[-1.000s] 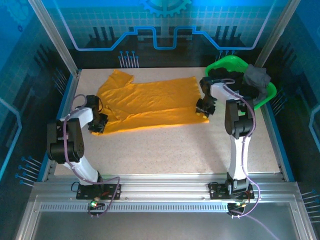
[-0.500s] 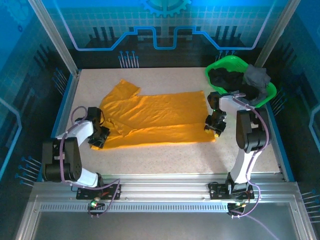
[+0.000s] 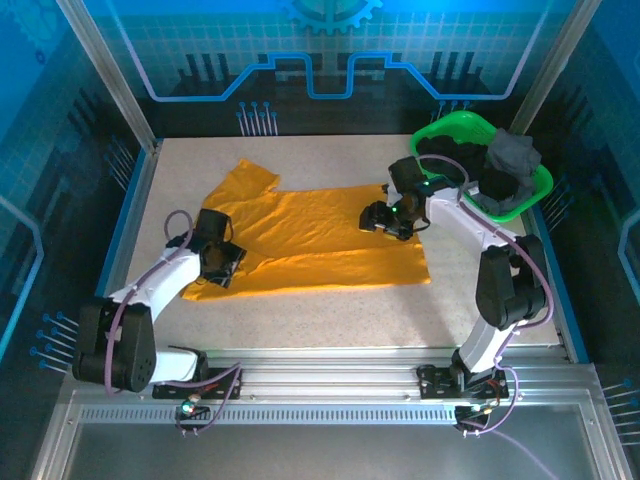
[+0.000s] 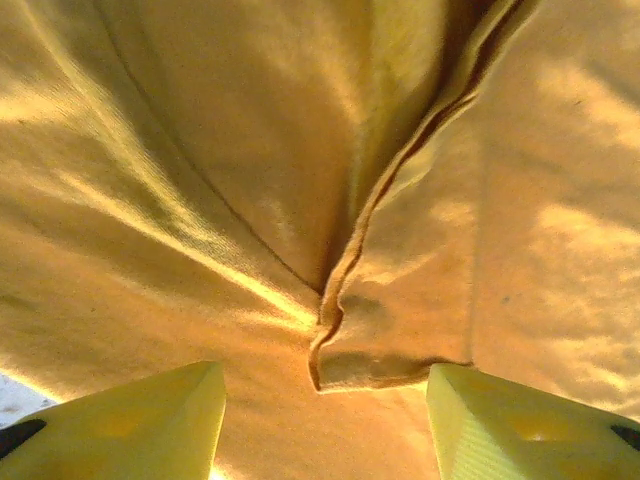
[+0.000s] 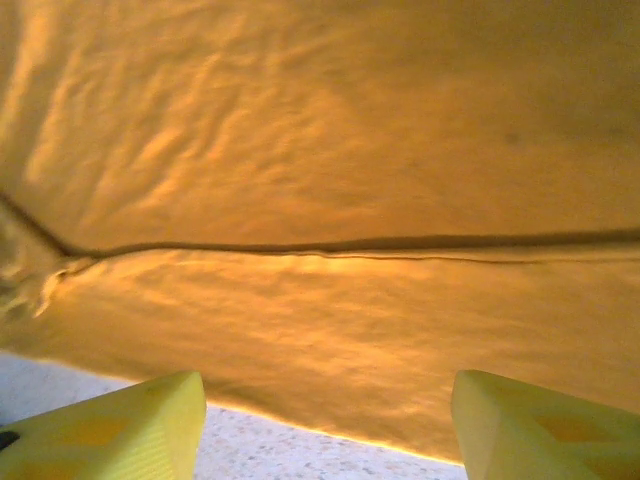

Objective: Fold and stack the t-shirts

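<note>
Both pincers have moved inward since half a second ago. Your right pincer (image 3: 385, 218) has left the hem of the orange-yellow t-shirt (image 3: 320, 235) and is now above the cloth, over the end of the shirt that is near the green basket (image 3: 452, 122). Your left pincer (image 3: 220, 262) has come in from the edge of the shirt and is now over the end that is far from the basket. The shirt itself has stayed almost as it was. It lies spread on the counter (image 3: 350, 310), with one end just beside the basket and one sleeve at the end far from the basket.

In the left wrist view, the jaws of the left pincer (image 4: 325, 372) stand wide apart and hold nothing. Under them you see a folded hem of the shirt that runs down and ends between the two jaws. In the right wrist view, the jaws of the right pincer (image 5: 325, 380) are also wide apart and hold nothing. One long crease goes across the cloth there, and a strip of bare counter shows below the hem. You cannot tell from the pictures whether either pincer touches the cloth.

Inside the basket, a black t-shirt (image 3: 440, 150) lies bundled, and a dark grey t-shirt (image 3: 510, 155) is heaped beside it, partly over the basket's rim.
</note>
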